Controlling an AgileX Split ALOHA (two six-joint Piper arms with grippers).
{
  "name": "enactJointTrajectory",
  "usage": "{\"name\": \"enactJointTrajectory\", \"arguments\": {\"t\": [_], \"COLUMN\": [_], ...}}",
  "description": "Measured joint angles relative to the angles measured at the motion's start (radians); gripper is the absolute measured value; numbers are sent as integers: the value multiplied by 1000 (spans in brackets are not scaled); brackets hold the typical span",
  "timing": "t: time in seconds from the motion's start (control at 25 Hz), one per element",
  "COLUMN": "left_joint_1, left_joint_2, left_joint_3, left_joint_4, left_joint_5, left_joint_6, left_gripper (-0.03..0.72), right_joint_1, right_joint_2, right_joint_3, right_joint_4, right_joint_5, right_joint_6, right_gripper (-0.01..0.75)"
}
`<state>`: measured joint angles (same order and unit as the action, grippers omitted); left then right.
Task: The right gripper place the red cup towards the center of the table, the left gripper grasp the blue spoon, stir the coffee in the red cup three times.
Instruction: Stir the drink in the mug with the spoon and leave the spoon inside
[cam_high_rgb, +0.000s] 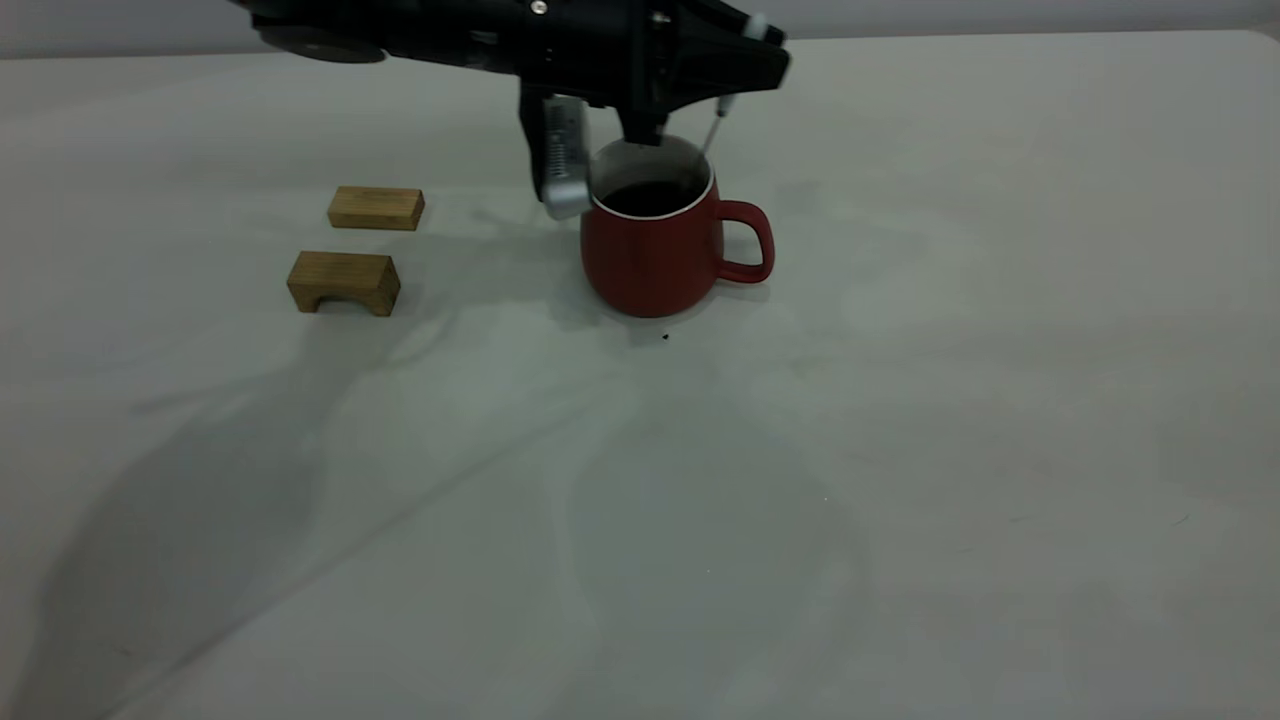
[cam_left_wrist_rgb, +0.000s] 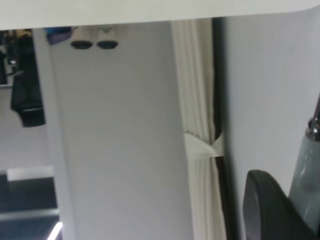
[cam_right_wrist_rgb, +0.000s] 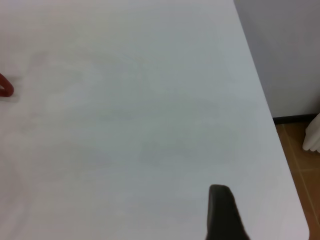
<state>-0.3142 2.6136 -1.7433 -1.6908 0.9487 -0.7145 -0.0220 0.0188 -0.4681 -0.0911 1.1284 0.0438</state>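
Two wooden blocks (cam_high_rgb: 357, 245) left of red cup (cam_high_rgb: 660, 245) on off-white table (cam_high_rgb: 900, 450).

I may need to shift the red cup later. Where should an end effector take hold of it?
Grip the loop handle of the red cup from the right arm's side: it juts out that way, clear of the left end effector hanging over the rim with the spoon.

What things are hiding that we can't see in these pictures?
- Blue spoon: exterior view shows only its thin neck; the bowl is down inside the red cup, the handle is behind the left pincer.
- Right pincer: right wrist view, cut off by the edge, only a dark tip shows.
- Red cup: right wrist view, just a sliver at the edge.
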Motion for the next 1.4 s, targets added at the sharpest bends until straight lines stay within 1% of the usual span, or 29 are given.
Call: {"name": "enactJointTrajectory", "arguments": {"t": [0.08,0.2,0.32,0.44,0.52,0.68,0.76,1.16,1.4], "left_joint_1": [-5,3,32,68,86,93,93,93,93], "left_joint_2": [0,0,0,0,0,0,0,0,0], "left_joint_3": [0,0,0,0,0,0,0,0,0], "left_joint_4": [16,94,194,236,238,225,219,215,215], "left_joint_5": [35,83,97,96,85,15,4,7,40], "left_joint_6": [-27,-98,-191,-228,-238,-244,-244,-252,-254], "left_gripper": [151,151,151,151,151,151,151,151,151], "right_joint_1": [0,0,0,0,0,0,0,0,0], "right_joint_2": [0,0,0,0,0,0,0,0,0], "right_joint_3": [0,0,0,0,0,0,0,0,0], "right_joint_4": [0,0,0,0,0,0,0,0,0], "right_joint_5": [0,0,0,0,0,0,0,0,0], "right_joint_6": [0,0,0,0,0,0,0,0,0], "right_gripper": [491,491,491,491,491,491,491,491,491]}}
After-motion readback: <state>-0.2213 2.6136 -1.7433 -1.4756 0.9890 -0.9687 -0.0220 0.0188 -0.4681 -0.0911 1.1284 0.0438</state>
